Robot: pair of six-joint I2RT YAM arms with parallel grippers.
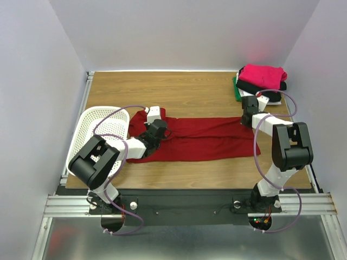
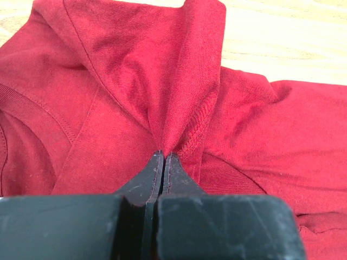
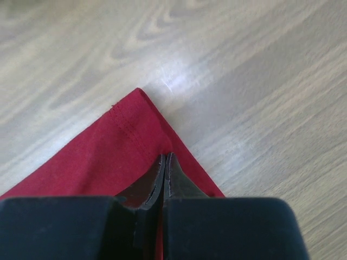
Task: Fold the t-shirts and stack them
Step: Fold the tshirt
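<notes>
The large dark red t-shirt [image 1: 206,140] lies spread across the middle of the table. My left gripper [image 1: 160,131] is shut on a raised pinch of its cloth near the left end; the left wrist view shows the fold [image 2: 184,81] rising from the closed fingertips [image 2: 164,155]. My right gripper [image 1: 246,120] is shut on the shirt's far right corner [image 3: 138,124], low over the wood, fingertips [image 3: 165,158] closed. Folded shirts are stacked at the back right: bright pink [image 1: 263,73] on top, black [image 1: 259,86], white [image 1: 272,98] and green [image 1: 236,90] under it.
A white perforated plastic basket [image 1: 100,127] stands at the left edge, touching the left arm. Grey walls close in the table on three sides. Bare wood [image 1: 173,89] shows behind the red shirt and in front of it.
</notes>
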